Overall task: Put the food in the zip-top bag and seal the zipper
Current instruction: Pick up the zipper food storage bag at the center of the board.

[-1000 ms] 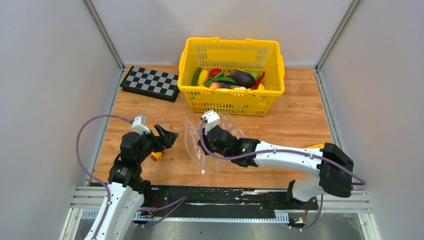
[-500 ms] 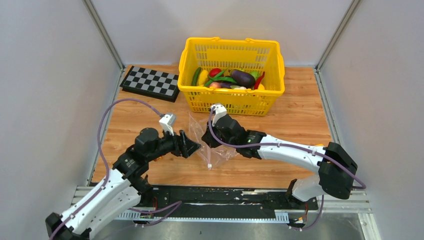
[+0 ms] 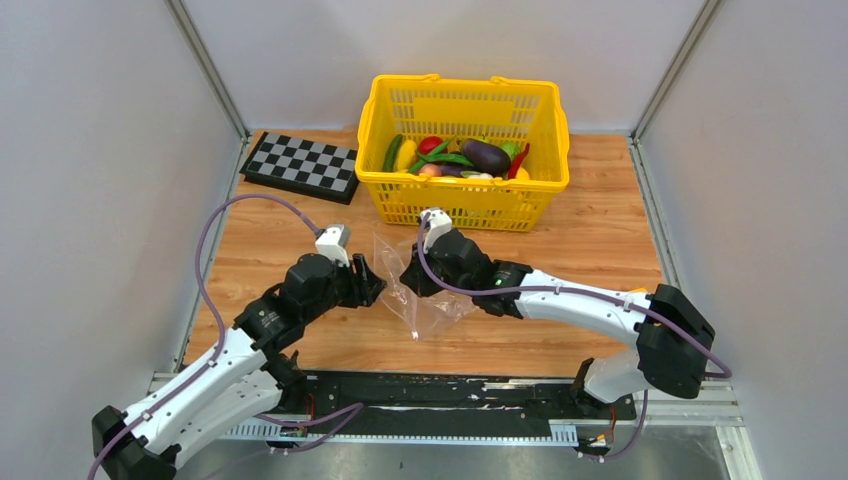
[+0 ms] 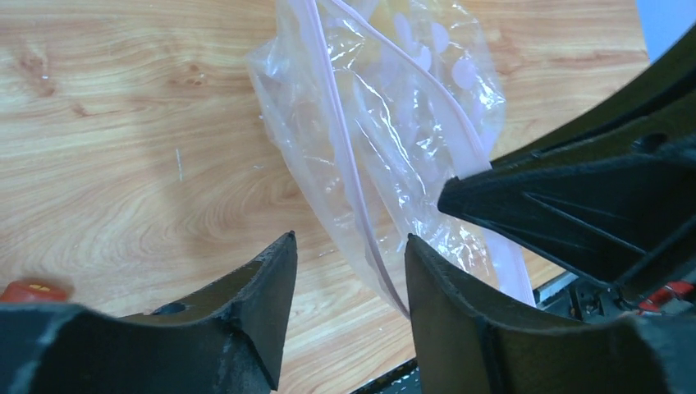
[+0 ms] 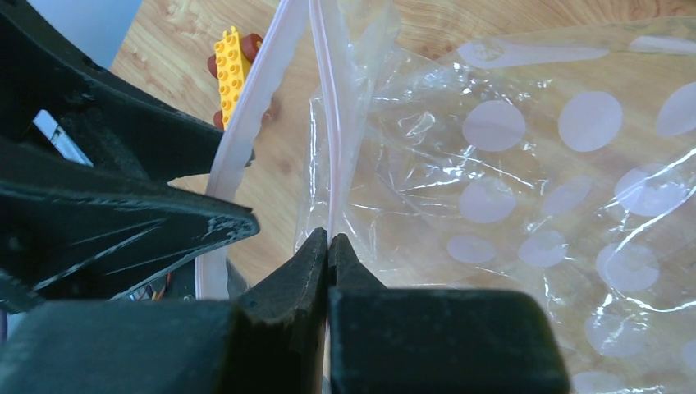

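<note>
While the right gripper [image 5: 328, 240] pinches the zip-top bag [image 3: 425, 300] by its pink zipper [image 5: 332, 123] at centre frame, the left gripper [image 4: 349, 242] stands half-open astride the other lip, apparently not touching it, with the food [image 3: 485, 155] in the yellow basket [image 3: 460, 205] above.

right hand [image 5: 328, 240] pinches the zip-top bag [image 5: 533, 189] by its zipper [image 5: 331, 123].

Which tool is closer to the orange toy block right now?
Left. The left tool hangs open with the toy block just off its side. The right tool, shut on the zip-top bag, sits farther, with the bag's rim between.
</note>
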Robot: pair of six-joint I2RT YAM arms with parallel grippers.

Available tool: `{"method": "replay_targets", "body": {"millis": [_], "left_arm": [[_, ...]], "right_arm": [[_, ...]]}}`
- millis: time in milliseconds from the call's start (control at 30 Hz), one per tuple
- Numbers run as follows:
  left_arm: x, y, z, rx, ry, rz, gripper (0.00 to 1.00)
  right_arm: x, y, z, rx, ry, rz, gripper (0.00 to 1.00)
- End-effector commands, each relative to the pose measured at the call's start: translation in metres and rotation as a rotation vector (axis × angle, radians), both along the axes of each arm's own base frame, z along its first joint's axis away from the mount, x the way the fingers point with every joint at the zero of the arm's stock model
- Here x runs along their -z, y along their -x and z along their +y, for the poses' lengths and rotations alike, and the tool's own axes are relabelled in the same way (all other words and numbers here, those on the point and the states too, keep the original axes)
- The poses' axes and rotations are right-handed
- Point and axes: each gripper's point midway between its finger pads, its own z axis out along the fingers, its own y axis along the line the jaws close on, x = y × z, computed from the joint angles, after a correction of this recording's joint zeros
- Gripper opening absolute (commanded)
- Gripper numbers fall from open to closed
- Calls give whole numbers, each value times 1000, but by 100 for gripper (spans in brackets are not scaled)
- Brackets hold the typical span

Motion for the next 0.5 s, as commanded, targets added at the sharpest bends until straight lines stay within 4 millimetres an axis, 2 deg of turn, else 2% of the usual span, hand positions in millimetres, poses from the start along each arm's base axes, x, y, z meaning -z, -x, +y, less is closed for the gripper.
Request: {"method": "replay_targets", "body": {"millis": [0,167,267,333,400,467], "left_arm": [[-13,-9,0,-45,12,-15,56],[-21,-12,-4,-31,21,-35,33],[-25,-12,2,-48,-2,-43,13],[-31,-12,8,-66,-13,-60,4],[-41,-12,17,-91,-25,-81,0],[-61,-11,27,-119,-32,-122,0]], "right_arm": [[-25,4,13,-41,-96,-16,1],[-38,17,23,-126,-129,-16,1],[-52,26,33,-188,-154,-27,1],[-62,33,40,-227,-179,-24,1],[-77,39,47,-264,-229,-32,1],[-93,45,54,-301,-281,-36,1]]}}
